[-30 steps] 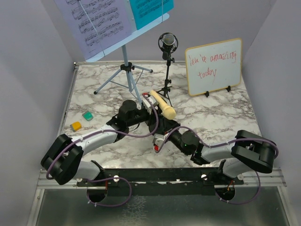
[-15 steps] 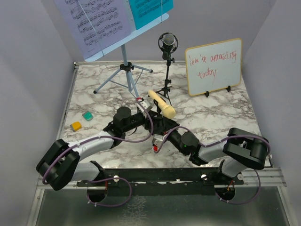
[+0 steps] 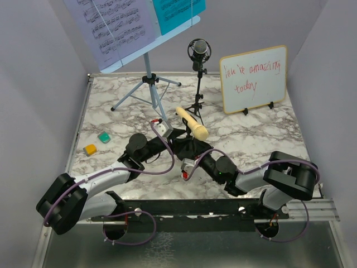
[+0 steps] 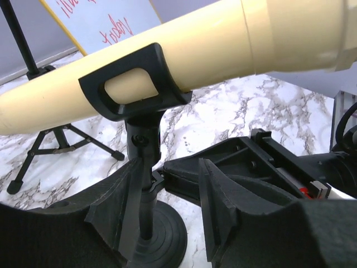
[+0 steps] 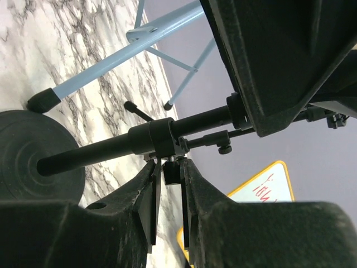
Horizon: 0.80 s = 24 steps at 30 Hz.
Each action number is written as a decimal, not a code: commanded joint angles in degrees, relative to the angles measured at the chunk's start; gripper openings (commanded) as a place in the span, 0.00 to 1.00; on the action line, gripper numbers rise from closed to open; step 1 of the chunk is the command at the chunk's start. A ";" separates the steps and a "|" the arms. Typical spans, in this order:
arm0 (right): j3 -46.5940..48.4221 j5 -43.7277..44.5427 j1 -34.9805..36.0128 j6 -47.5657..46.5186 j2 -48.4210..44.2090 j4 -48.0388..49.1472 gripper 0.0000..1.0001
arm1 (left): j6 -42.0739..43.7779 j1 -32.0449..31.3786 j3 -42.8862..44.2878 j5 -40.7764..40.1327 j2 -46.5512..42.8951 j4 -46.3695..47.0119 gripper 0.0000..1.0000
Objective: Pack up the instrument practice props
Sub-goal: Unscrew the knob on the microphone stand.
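Note:
The cream handheld microphone (image 3: 192, 124) (image 4: 223, 50) lies slanted in the black clip (image 4: 131, 84) of its pole (image 4: 144, 190), over the round base (image 4: 167, 234) (image 5: 39, 162). My left gripper (image 3: 174, 137) (image 4: 170, 167) is open, and the pole stands in the gap beside its left finger (image 4: 117, 206). From the other side my right gripper (image 3: 187, 148) (image 5: 170, 167) is slightly open around a small knob (image 5: 172, 173) under the pole's collar. Behind stand the light-blue music rack (image 3: 148, 78) with the printed music sheet (image 3: 114, 25) and cyan sheet (image 3: 178, 11), and the black studio microphone (image 3: 199, 53).
A wood-framed whiteboard (image 3: 254, 78) with red writing leans at the back right. A green block (image 3: 104, 137) and an orange block (image 3: 90, 149) lie at the left. Grey walls close in both sides. A rack leg (image 5: 128, 67) runs close to the pole's base.
My left jaws have widened off the pole and that gripper has risen a little. The right gripper has stayed at the knob. The cream microphone has not moved.

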 commanded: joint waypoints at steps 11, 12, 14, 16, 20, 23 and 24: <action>-2.54 -5.54 0.43 13.37 -1.01 -11.58 0.29 | -2.30 -0.12 1.66 -2.35 4.08 9.69 0.49; -2.55 -5.55 0.43 13.50 -0.70 -11.20 0.28 | -2.64 -0.17 1.58 -2.50 4.53 11.17 0.49; -2.56 -5.68 0.43 13.53 0.16 -9.64 0.29 | -3.81 -0.18 1.12 -2.48 5.65 14.73 0.49; -2.64 -5.77 0.43 13.47 0.96 -8.20 0.29 | -4.75 -0.18 1.13 -2.26 6.85 17.15 0.50; -3.31 -6.37 0.43 15.48 0.85 -5.65 0.32 | -5.15 -0.15 0.82 -3.23 8.00 18.18 0.51; -4.38 -7.03 0.43 18.48 -0.29 -2.38 0.38 | -4.69 -0.12 0.31 -4.11 7.96 18.49 0.52; -4.74 -7.24 0.43 20.09 -0.97 -1.48 0.40 | -4.55 -0.17 0.30 -4.29 7.89 18.45 0.51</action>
